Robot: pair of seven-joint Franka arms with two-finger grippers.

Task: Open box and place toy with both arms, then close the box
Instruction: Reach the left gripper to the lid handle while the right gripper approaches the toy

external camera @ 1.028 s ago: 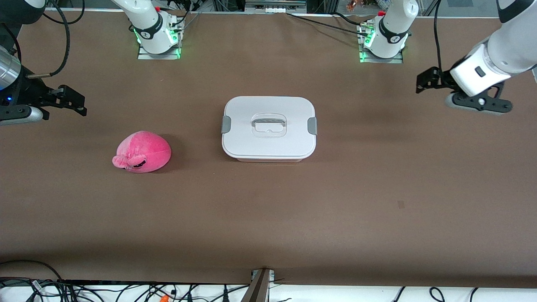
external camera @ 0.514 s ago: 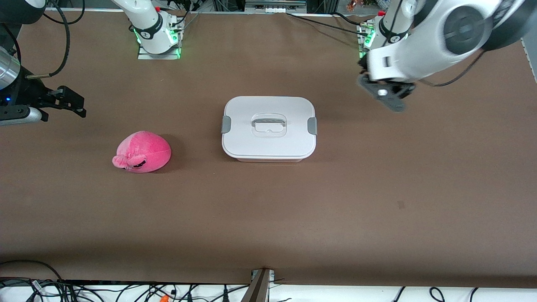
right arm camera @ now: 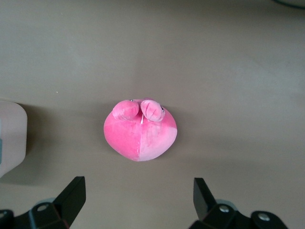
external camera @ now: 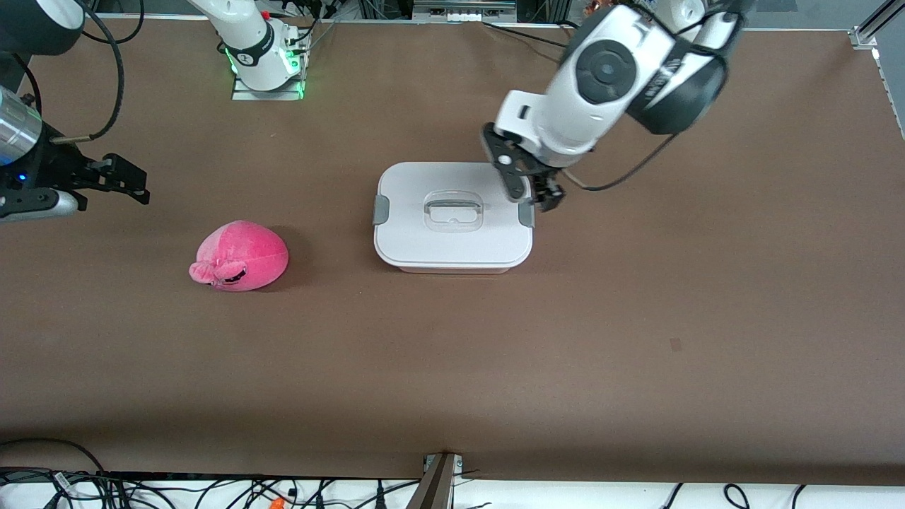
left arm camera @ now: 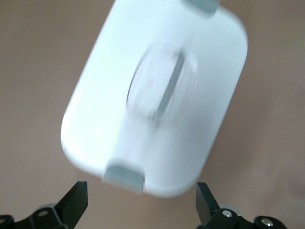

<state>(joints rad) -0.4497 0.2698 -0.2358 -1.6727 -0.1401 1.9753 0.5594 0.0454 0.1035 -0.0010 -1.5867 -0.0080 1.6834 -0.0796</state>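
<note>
Lengthwise between arm ends: box.

We see bright, even light from above. The box and toy make soft shadows on the table. Our left wrist view is blurry. The others are sharp.

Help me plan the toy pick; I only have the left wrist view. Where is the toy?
Observer: The toy lies on the table beside the box, toward the right arm's end and slightly nearer the front camera.
Operator: Is the right gripper on it?
Observer: No. The right gripper hangs open over the table at the right arm's end, apart from the toy, which shows whole in its wrist view.
</note>
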